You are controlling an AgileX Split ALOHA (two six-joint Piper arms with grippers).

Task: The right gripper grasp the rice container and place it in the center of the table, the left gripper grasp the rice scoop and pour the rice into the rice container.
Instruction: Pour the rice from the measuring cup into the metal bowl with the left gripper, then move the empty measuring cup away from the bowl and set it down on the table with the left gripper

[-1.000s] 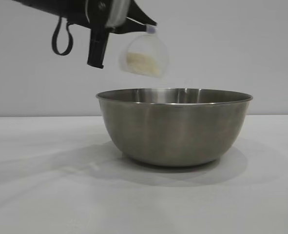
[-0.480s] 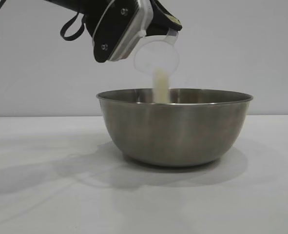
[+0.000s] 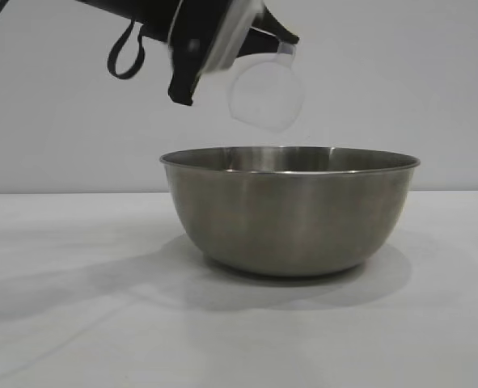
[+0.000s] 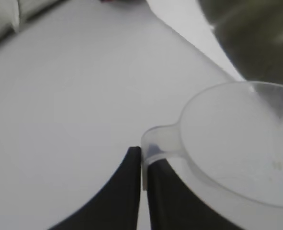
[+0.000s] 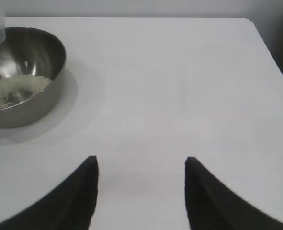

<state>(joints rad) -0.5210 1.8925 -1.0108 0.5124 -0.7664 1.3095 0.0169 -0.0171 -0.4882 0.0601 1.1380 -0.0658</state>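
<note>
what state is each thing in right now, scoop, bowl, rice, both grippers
rice scoop: tipped over above the bowl, looks emptied
rice container: upright on the table, holding rice
rice: pale heap in the bowl's bottom
left gripper: shut on the scoop's handle, held above the bowl
right gripper: open, empty, apart from the bowl

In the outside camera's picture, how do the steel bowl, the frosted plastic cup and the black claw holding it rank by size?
1. The round stainless-steel mixing bowl, far the largest.
2 and 3. The black left gripper and the translucent frosted plastic cup: unsure, since the claw is partly cut off by the picture's top edge.
</note>
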